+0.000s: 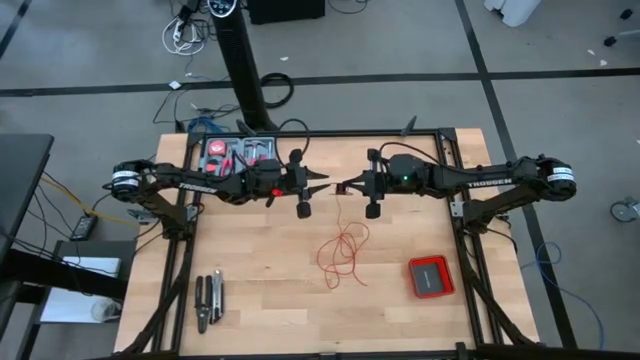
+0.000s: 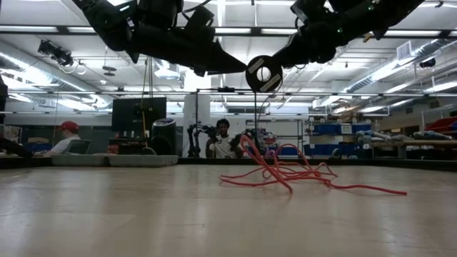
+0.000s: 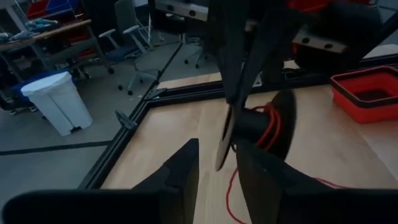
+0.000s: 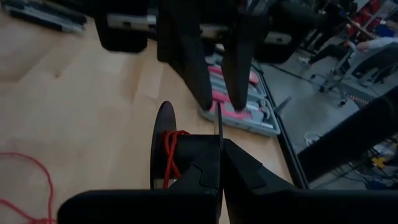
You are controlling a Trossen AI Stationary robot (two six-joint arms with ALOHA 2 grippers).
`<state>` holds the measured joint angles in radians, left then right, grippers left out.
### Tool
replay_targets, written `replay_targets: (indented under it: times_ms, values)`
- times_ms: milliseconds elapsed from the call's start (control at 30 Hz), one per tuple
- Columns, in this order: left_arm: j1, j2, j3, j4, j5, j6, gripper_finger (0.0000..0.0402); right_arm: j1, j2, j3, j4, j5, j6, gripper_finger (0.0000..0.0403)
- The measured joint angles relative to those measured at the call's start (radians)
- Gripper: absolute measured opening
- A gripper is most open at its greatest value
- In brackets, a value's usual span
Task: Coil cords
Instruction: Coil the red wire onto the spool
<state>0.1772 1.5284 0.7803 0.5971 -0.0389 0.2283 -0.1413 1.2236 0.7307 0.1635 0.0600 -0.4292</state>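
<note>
My right tool (image 4: 219, 163), pinching the small black spool (image 4: 163, 146) at frame centre, takes the thin, limp red wire (image 1: 342, 254); left tool (image 3: 214, 167) spread.

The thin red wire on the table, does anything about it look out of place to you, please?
Yes: most of the thin red wire lies as a loose tangle on the wooden table, with only a few turns on the small black spool held up between the claws.

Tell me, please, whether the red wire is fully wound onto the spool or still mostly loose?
Mostly loose. Only a few turns of the red wire sit on the black spool; the rest lies in squiggly loops on the table.
</note>
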Motion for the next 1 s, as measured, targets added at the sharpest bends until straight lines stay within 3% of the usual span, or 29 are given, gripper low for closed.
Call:
replay_targets:
  times_ms: [367, 433, 567, 1000]
  values:
    - [0.000, 0.000, 0.000, 0.007, 0.008, 0.004, 0.0105, 0.020, 0.062, 0.000, 0.127, -0.008, 0.008, 0.0001]
    - [0.000, 0.000, -0.001, -0.001, 0.008, 0.008, 0.0087, 0.020, 0.076, 0.000, 0.147, -0.002, 0.008, 0.0001]
    - [-0.001, 0.000, -0.001, -0.002, 0.038, 0.026, 0.0014, 0.019, 0.082, 0.000, 0.174, -0.001, 0.030, 0.0007]
    - [-0.002, 0.002, 0.002, 0.028, 0.047, 0.026, 0.0001, 0.029, 0.049, 0.005, 0.202, -0.029, 0.284, 0.0113]
